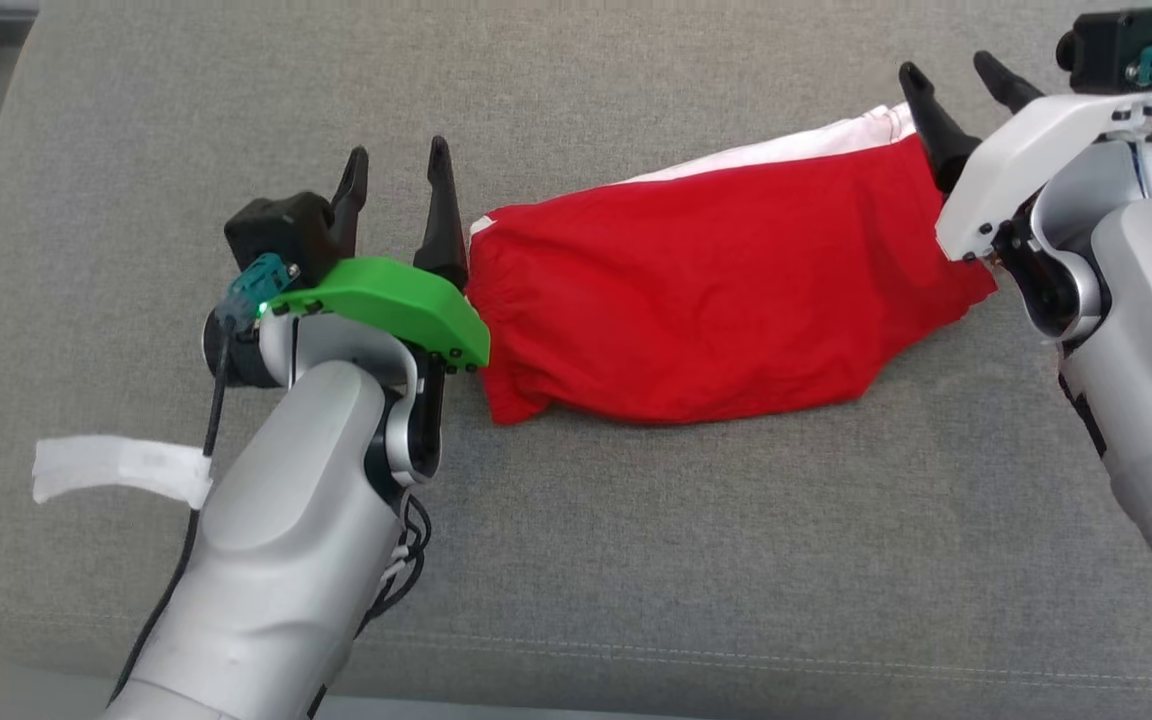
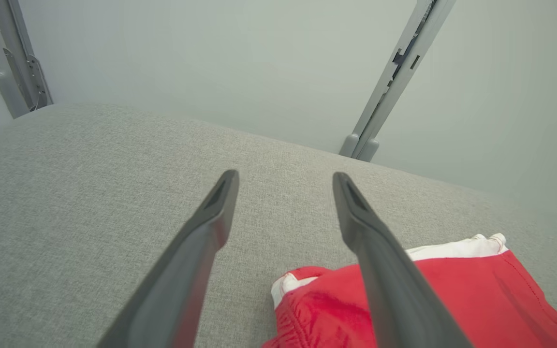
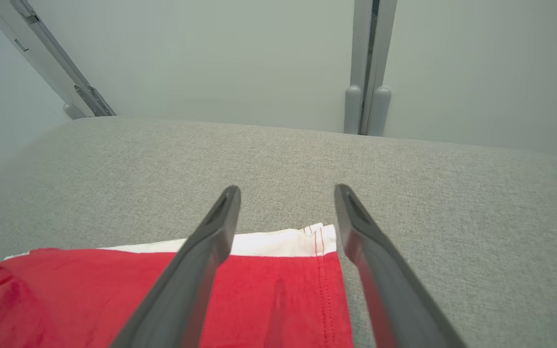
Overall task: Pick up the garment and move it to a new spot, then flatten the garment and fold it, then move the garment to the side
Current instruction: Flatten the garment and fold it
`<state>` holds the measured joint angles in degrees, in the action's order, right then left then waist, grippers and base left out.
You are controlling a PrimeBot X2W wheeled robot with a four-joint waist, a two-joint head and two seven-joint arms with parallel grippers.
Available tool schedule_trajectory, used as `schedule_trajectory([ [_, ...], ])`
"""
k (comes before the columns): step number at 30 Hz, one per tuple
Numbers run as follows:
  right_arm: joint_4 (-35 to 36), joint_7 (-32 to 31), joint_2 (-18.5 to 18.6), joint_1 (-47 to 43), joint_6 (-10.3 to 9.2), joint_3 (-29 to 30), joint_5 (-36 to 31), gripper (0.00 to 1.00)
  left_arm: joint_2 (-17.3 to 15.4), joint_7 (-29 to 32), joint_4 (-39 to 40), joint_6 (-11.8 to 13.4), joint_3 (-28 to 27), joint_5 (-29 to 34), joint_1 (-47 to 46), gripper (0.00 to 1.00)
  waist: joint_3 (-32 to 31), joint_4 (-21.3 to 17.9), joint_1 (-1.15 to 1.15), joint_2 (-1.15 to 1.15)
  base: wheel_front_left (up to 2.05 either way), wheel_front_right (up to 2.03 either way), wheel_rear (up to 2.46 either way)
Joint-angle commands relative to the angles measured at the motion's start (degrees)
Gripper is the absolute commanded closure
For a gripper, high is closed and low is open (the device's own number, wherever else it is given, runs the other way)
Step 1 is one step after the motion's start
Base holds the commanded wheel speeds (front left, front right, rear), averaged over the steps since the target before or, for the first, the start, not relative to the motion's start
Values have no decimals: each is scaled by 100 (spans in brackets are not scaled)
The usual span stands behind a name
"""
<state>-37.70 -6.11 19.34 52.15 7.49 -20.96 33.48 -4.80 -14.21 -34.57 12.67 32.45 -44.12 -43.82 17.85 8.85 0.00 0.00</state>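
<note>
At the left of the head view, the left gripper (image 1: 399, 150) with its green plastic bracket (image 1: 386, 300) hangs over the grey woven upholstered bench (image 1: 636, 560). Its two long dark fingers are spread with nothing between them. The left wrist view shows the left gripper (image 2: 283, 176) with bare upholstery in the gap and its right-hand finger crossing the garment's gathered end. Whether that finger touches cloth I cannot tell.

The red fabric garment with white trim (image 1: 696, 290) lies across the middle of the bench as a long, slightly slanted bundle. Its right end sits farther from the robot, with a white strip along its far edge. It looks doubled over and puckered at the left end, so I judge the folding part-done or done.

At the right, the right gripper (image 1: 948, 65) under its white bracket (image 1: 1036, 150) stands over the garment's stitched right end. Its fingers are likewise spread and empty. In the right wrist view the right gripper (image 3: 285, 188) frames the red cloth and white strip (image 3: 269, 290).

The risks lie in the next grasp:
- The left fingers sit at the very edge and could close on upholstery or miss the cloth.
- Either pair could pinch only the top layer, so the fold would fall open on lifting.
- If the arms rise unevenly or pull apart, the bundle would stretch or sag out of shape.
</note>
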Motion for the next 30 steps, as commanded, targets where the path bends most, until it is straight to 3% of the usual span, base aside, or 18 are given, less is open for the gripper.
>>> schedule_trajectory([
  [1, -59, 41, -19, -142, -1, 33, -30, 0, -46, -30, 50, 34, -12, 69, 172, 0, -197, -27, 0, 0, 0, 0, 0],
  [11, -386, 600, -244, -983, -1, 533, -24, 0, -512, -93, 1363, 355, -375, 795, 1600, 0, -941, 13, 0, 0, 0, 0, 0],
  [23, -1059, 572, -410, -1625, -1, 1168, -96, 0, -967, -95, 2620, -57, -174, 1090, 3064, 0, -1402, 227, 0, 0, 0, 0, 0],
  [30, -1470, 683, -377, -1647, -1, 1568, -185, 0, -1025, -93, 3079, -19, -96, 1053, 3485, 0, -1206, 455, 0, 0, 0, 0, 0],
])
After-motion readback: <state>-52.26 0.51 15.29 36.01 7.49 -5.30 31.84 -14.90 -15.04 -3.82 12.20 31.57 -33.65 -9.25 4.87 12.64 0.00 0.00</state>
